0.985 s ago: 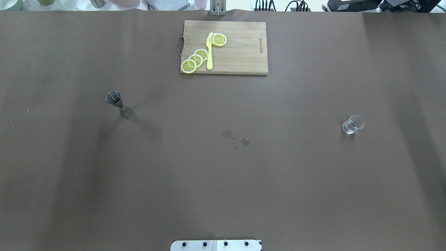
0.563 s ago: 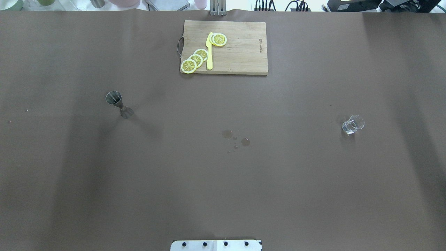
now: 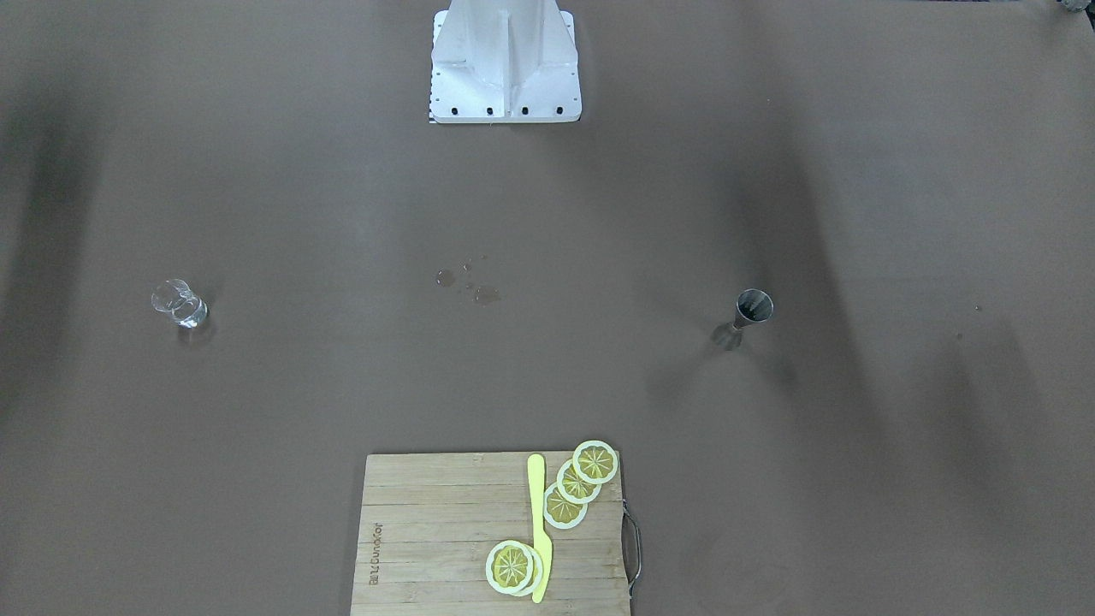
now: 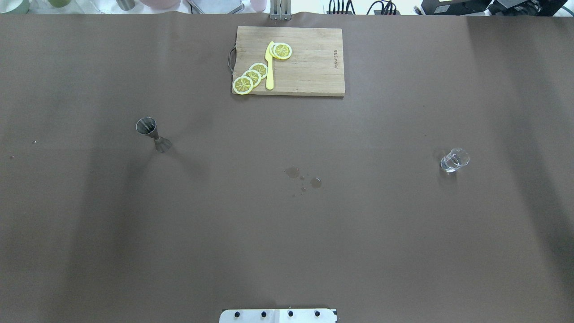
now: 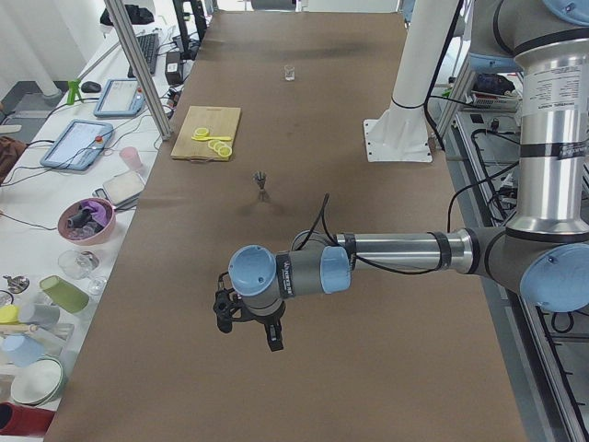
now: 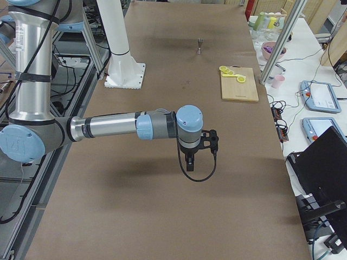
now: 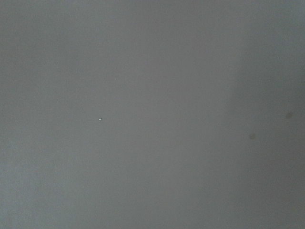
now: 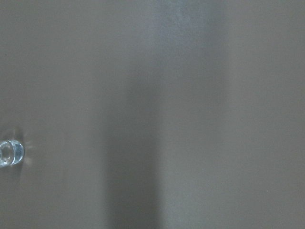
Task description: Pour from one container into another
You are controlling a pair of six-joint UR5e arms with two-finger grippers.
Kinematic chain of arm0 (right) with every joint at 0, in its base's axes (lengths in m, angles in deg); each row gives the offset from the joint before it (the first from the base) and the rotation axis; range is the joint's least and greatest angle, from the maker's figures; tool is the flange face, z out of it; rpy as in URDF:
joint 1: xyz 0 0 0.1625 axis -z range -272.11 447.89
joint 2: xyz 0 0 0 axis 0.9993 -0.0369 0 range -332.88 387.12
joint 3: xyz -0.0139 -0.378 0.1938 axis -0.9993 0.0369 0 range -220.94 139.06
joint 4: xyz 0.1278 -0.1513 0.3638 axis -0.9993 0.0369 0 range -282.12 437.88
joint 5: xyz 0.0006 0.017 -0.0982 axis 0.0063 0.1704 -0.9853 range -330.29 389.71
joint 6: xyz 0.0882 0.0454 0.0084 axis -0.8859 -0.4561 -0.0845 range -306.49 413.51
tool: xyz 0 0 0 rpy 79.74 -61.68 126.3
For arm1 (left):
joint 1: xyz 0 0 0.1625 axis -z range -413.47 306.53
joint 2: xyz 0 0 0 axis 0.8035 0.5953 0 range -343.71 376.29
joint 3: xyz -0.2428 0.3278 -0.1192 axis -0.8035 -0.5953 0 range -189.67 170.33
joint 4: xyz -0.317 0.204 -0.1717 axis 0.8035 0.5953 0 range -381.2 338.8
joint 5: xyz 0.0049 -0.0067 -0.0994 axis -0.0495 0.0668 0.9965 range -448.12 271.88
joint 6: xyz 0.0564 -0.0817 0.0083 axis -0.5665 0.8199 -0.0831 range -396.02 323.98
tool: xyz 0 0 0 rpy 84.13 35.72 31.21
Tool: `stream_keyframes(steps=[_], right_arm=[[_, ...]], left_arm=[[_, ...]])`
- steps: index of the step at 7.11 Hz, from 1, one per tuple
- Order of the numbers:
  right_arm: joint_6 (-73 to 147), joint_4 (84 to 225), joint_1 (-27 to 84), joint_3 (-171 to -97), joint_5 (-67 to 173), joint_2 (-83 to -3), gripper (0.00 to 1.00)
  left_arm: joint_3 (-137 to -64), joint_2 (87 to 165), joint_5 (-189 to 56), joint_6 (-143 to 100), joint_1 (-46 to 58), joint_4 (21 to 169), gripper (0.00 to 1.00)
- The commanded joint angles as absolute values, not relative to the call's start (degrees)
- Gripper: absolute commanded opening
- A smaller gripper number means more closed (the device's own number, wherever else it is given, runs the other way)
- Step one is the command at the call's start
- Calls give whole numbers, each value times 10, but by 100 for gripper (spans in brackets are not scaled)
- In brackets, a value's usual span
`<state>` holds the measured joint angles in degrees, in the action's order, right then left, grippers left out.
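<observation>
A small steel jigger (image 4: 152, 133) stands upright on the brown table (image 4: 287, 246), left of the middle; it also shows in the front view (image 3: 746, 318). A short clear glass (image 4: 454, 160) stands far off on the right, and the right wrist view catches it at its left edge (image 8: 10, 152). Neither gripper appears in the overhead or front views. My left gripper (image 5: 247, 333) hangs above bare table, well short of the jigger (image 5: 262, 184). My right gripper (image 6: 200, 157) also hangs over bare table. From these side views I cannot tell whether either is open or shut.
A wooden cutting board (image 4: 309, 67) lies at the far edge with lemon slices (image 4: 251, 77) and a yellow knife (image 4: 269, 67) on it. A few wet spots (image 4: 302, 177) mark the table's middle. The white robot base (image 3: 505, 64) stands at the near edge.
</observation>
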<state>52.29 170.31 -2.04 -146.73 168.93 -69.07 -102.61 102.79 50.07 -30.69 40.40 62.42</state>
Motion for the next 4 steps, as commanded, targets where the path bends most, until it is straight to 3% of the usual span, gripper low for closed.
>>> stream_keyframes(steps=[1, 4], right_arm=[[550, 1703, -17, -1482, 1693, -690, 100], [577, 1653, 39, -1491, 1691, -694, 100]], left_arm=[[-1060, 1038, 502, -292, 403, 614, 98], [-1189, 1036, 500, -155, 366, 576, 98]])
